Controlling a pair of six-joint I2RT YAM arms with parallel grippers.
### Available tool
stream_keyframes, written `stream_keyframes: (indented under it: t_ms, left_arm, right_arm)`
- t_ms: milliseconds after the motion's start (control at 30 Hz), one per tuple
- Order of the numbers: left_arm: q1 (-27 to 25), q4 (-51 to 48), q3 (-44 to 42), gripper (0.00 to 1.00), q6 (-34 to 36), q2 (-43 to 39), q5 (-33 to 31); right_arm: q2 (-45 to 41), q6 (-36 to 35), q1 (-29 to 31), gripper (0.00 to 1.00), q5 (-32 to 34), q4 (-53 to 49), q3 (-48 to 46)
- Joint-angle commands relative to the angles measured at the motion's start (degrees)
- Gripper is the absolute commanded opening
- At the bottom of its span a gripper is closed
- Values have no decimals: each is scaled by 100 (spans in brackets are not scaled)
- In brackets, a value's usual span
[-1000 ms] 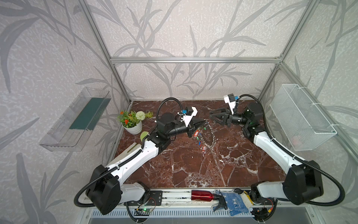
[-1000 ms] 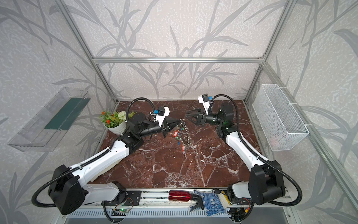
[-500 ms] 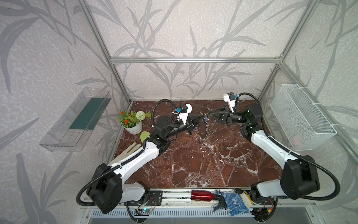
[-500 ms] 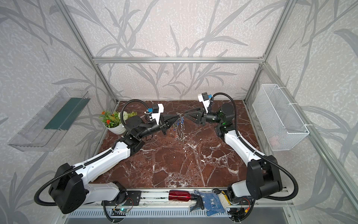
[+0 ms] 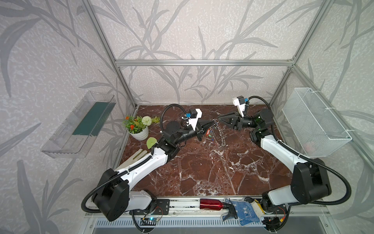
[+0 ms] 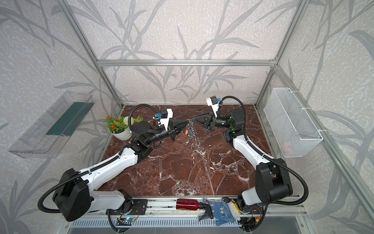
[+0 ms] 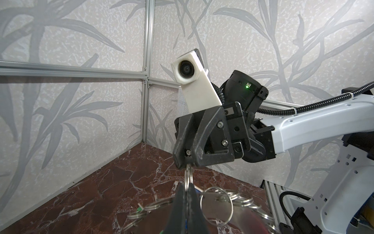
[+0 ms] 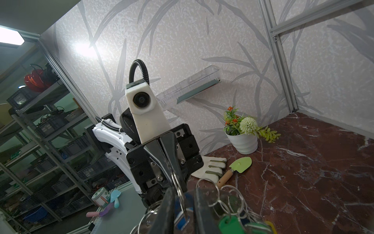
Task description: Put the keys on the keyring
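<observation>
In both top views the keyring (image 5: 221,135) (image 6: 195,134) hangs in the air at the back middle, with coloured keys (image 5: 209,132) dangling beside it. My left gripper (image 5: 214,122) (image 7: 187,190) is shut on a small split ring at the keyring's top edge. My right gripper (image 5: 219,120) (image 8: 185,195) faces it tip to tip. Its fingers (image 8: 169,204) stand a narrow gap apart, with that same split ring and a blue tag (image 8: 182,219) between them. Green tags (image 8: 228,223) hang close by.
A white flower pot (image 5: 139,130), a green trowel (image 5: 151,142) and a pale glove (image 5: 137,156) lie at the left of the marble floor. A wire basket (image 5: 315,123) hangs on the right wall and a clear shelf (image 5: 81,125) on the left. A red bottle (image 5: 211,203) lies on the front rail.
My left gripper has carried the keyring up, towards the right gripper. The right gripper's jaws have narrowed around the top split ring.
</observation>
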Motion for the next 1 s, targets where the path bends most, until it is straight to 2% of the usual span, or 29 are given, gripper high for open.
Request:
stream_keyframes:
  t_ms: [0,200,467,567,700,967]
  left_arm:
    - [-17,445,253,0,-37,-17,-70]
    - [-12,432,279,0,-21,-5,-93]
    - [-12,408,288,0,7,11,-97]
    - [-14,400,279,0,16,6,-122]
    - [-17,401,291,0,15,0,-152]
    - [-18,813,340,0,-262,-172,-340]
  right_arm:
    - [43,104,18,15,-127,331,-17]
    - [108,135,18,13,-135,360,1]
    - [183,190,18,16,-153,423,13]
    - [191,193,18,11,-153,441,-3]
    - [216,207,18,0,-162,441,-23]
    - [328,231,27,0,-91,432,-154]
